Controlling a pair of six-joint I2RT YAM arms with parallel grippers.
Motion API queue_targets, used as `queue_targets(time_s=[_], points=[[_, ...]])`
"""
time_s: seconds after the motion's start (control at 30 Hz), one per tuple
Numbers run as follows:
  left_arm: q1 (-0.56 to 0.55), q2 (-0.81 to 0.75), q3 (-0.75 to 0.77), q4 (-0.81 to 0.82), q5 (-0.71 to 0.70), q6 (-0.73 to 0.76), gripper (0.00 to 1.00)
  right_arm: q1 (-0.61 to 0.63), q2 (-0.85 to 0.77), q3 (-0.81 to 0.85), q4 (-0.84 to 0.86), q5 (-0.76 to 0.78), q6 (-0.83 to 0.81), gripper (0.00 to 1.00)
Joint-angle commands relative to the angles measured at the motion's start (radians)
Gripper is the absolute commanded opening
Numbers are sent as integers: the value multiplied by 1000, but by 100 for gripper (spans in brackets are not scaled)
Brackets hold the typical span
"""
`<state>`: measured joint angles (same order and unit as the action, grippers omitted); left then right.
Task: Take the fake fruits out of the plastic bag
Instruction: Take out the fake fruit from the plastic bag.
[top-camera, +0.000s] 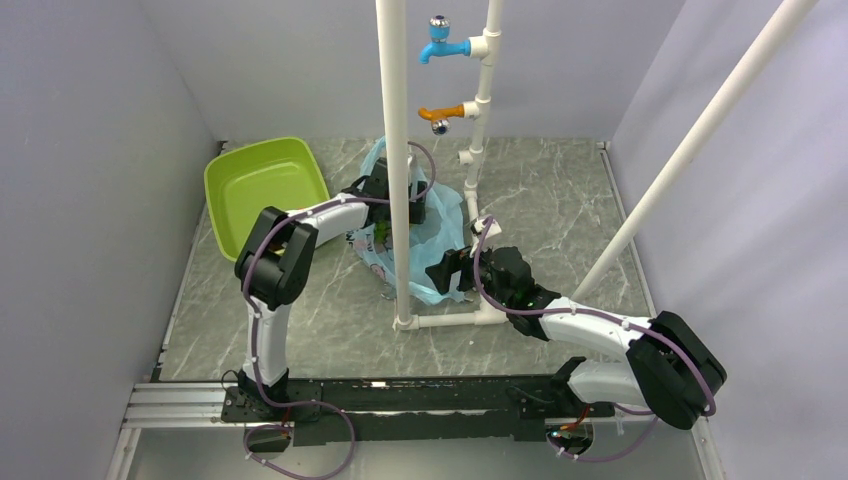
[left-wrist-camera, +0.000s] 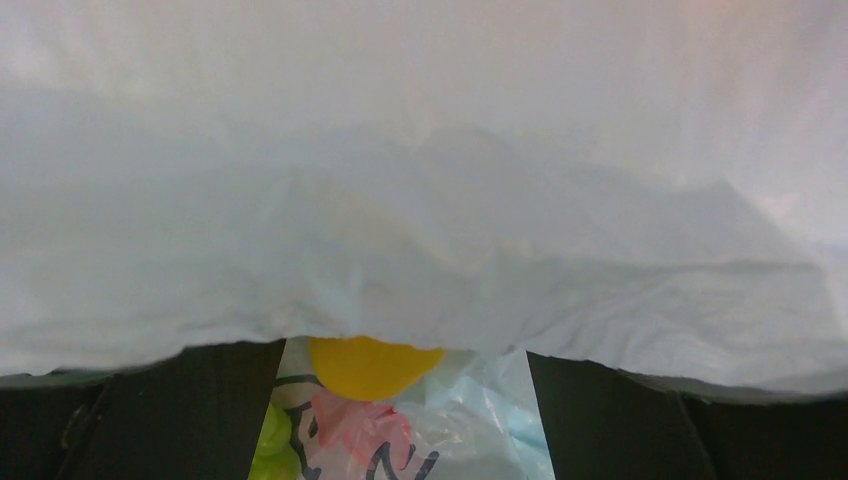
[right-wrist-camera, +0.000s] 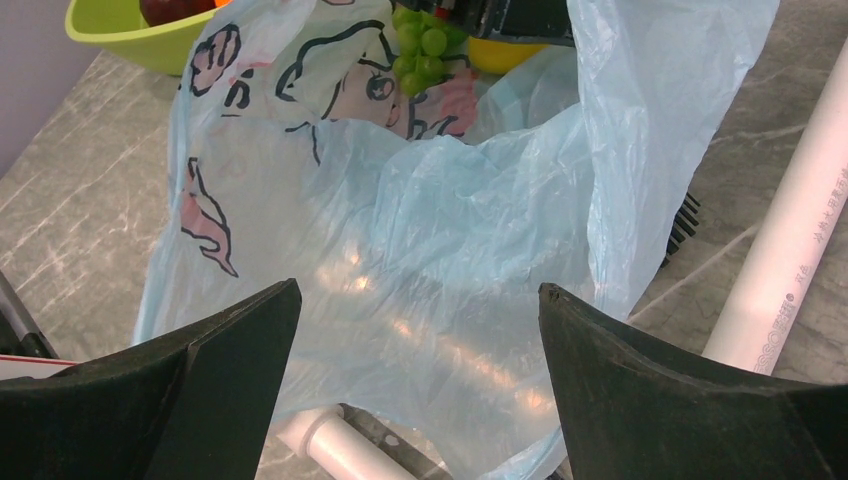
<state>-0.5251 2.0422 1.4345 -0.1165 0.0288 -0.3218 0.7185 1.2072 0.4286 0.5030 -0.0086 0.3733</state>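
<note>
Yellow fruit (left-wrist-camera: 375, 365) between left pincer's (left-wrist-camera: 405, 400) spread fingers

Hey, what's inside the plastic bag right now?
A green grape bunch and a yellow fruit show at the mouth of the plastic bag. Crinkled film covers the rest, so anything deeper cannot be seen.

In the left wrist view we see the bag (left-wrist-camera: 420, 200) as a blurred sheet that hides the top of the yellow fruit (left-wrist-camera: 372, 364); the bottom edge cuts the grapes (left-wrist-camera: 272, 445). In the right wrist view the top edge cuts the tray (right-wrist-camera: 110, 35) and red fruit (right-wrist-camera: 172, 8).
</note>
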Motion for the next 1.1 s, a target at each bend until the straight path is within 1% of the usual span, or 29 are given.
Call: queue_targets(time_s=[0.0,0.17,0.27,0.3,0.37,0.5,0.77,1.07], points=[[5,41,50,27,14,32,89,-2,3,1,57,-5,-17,91],[10,54,44,44,47,18,81,-2,9,3,55,-4,-17,91],[11,38,33,41,55,22,65,-3,9,2,57,-8,-17,91],[13,25,24,39,56,22,62,-2,9,2,58,-8,-17,91],[13,-5,6,46,63,29,57,-3,9,4,53,-9,-16,91],[12,-74,-32,42,61,33,50,-3,6,4,56,-15,-14,91],[15,-222,-143,43,80,-3,44,-2,5,9,49,-20,-11,91],[14,-398,-260,-56,113,-12,40,-3,7,9,51,-21,-8,92]])
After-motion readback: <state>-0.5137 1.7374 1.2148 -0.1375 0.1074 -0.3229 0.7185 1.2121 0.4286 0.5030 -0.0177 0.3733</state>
